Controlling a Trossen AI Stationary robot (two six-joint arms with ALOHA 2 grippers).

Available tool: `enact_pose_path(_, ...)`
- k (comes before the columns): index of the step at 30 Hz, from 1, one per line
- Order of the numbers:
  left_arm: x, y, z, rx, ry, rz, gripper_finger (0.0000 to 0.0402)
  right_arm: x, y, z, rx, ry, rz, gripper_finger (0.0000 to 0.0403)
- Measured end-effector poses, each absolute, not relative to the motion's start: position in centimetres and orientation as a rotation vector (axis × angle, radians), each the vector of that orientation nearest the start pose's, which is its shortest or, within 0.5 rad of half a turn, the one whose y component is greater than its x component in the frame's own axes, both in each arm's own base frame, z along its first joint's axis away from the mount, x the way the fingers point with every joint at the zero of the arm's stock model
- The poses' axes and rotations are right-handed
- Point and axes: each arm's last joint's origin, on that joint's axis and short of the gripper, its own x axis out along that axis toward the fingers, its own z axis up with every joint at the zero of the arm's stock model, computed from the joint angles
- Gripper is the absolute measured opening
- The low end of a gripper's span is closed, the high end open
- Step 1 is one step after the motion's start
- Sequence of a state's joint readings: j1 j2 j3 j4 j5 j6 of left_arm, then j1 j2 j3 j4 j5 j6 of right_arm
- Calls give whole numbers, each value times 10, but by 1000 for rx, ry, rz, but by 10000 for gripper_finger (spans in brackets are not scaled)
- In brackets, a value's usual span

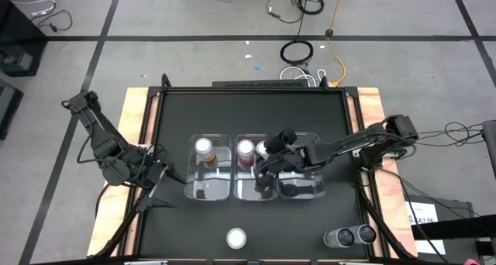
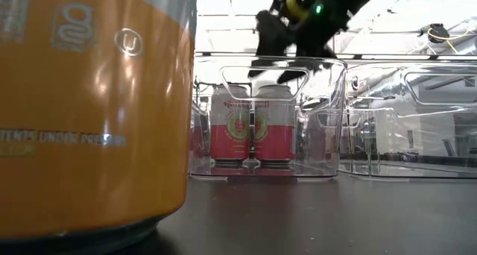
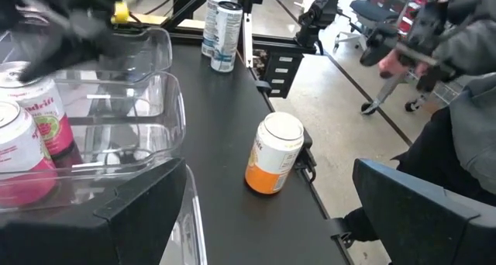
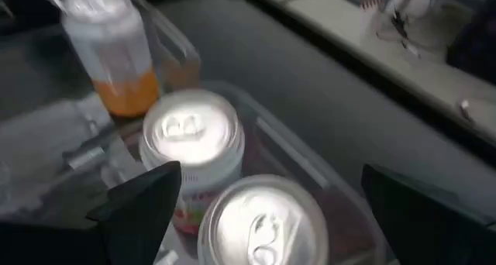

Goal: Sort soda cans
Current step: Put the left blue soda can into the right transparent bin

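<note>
Two red soda cans stand side by side in the middle clear bin (image 1: 246, 189): one (image 4: 190, 133) with its top fully in view, the other (image 4: 263, 222) right below my right gripper (image 4: 271, 170). That gripper (image 1: 270, 163) is open, with a finger on either side of the nearer can, and hovers above the tops (image 2: 272, 87) without touching. One orange can (image 1: 204, 147) stands in the left bin, another (image 1: 236, 237) on the table by the near edge. Two dark cans (image 1: 350, 235) stand at the near right corner. My left gripper (image 1: 163, 181) waits open left of the bins.
Three clear bins (image 1: 298, 189) stand in a row mid-table. The loose orange can (image 3: 273, 153) fills the left of the low view (image 2: 89, 106). A person in grey sleeves (image 3: 465, 79) sits beyond the table's near edge. Bare black table lies behind the bins.
</note>
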State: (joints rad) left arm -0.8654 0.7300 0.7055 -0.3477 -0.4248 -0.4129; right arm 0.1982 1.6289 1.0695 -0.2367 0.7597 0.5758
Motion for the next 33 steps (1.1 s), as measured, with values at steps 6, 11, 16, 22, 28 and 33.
enact_pose_path(6, 111, -112, 299, -176, 383, -365, 380, 311, 42, 274, 239, 395, -677, 392)
enact_pose_path(11, 111, -112, 299, -173, 383, -365, 380, 289, 39, 305, 381, 295, -645, 392)
enact_pose_path(16, 111, -112, 299, -172, 383, -365, 380, 275, 42, 321, 449, 291, -533, 391)
enact_pose_path(22, 111, -112, 299, -174, 383, -365, 380, 265, 59, 328, 476, 278, -463, 391)
enact_pose_path(28, 111, -112, 299, -174, 383, -365, 380, 260, 80, 326, 539, 282, -423, 391)
enact_pose_path(33, 111, -112, 299, -174, 383, -365, 380, 252, 101, 326, 588, 261, -410, 391)
